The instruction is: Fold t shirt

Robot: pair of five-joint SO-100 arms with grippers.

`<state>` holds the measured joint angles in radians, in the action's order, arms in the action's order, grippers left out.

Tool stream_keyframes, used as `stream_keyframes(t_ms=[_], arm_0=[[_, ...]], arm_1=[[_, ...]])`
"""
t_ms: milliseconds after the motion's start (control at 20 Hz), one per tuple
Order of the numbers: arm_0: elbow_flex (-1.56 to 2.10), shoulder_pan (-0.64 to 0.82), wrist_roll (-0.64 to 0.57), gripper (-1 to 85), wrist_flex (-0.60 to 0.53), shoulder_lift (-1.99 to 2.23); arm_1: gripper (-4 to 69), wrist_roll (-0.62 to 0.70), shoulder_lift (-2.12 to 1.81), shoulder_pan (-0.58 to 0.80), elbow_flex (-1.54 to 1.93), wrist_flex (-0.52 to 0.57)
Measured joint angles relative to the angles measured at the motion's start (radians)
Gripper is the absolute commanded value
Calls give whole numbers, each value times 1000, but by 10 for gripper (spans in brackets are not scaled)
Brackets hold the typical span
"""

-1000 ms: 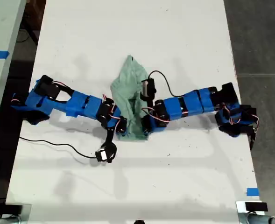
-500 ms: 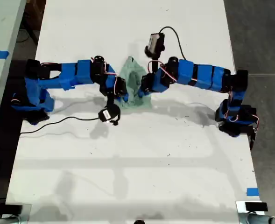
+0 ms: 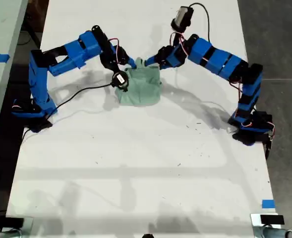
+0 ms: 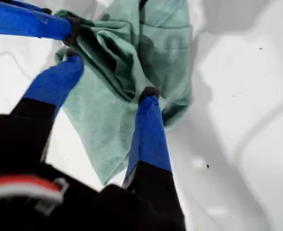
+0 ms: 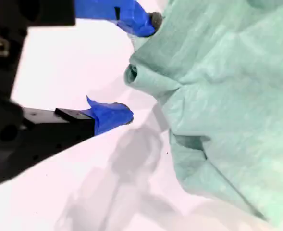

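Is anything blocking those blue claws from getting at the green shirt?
Nothing visible does. My first gripper and my second gripper both stand open right at the edge of the shirt.

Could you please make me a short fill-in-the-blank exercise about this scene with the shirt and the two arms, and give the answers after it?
1. The t shirt lies on a ___ table.
2. The jaws of my first gripper stand ___ over the cloth.
3. The t shirt's colour is a pale mint ___.
4. In the exterior view, a piece of blue tape sits near the table's lower ___ corner.

Answers: white; open; green; right
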<state>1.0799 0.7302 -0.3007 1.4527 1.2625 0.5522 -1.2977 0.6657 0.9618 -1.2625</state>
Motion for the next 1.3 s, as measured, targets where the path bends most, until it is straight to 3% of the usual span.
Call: stream_keyframes(t_ms=[100,150,200,400,450,550,700,850,900,1050,1200,1300], arm_0=[[0,37,-51,225,26,15],[0,57,-71,145,48,44],[0,78,-89,-1,74,91],[163,141,-147,-2,132,422],[258,114,-147,-2,133,558],[494,-77,-52,-2,98,877],[923,-477,210,-2,-74,1404],[1318,-706,368,4,-264,1647],[1433,-742,399,62,-337,1678],[1802,-764,499,33,-488,1921],[2005,-801,541,-2,-494,2270],[2075,-811,560,-2,-459,2309]], arm_1=[[286,31,0,52,-20,-51],[120,41,-2,84,-23,-92],[-2,44,-9,115,-23,-150],[-1,32,-202,156,67,-420],[-1,20,-305,104,156,-437],[-1,-44,-569,-66,383,-437],[-2,-196,-1020,-307,759,-371],[-2,-374,-1328,-548,1100,-256],[-2,-419,-1410,-606,1218,-196],[-2,-485,-1727,-655,1598,-66],[-31,-512,-2129,-673,1894,-83],[-32,-506,-2184,-664,2000,-144]])
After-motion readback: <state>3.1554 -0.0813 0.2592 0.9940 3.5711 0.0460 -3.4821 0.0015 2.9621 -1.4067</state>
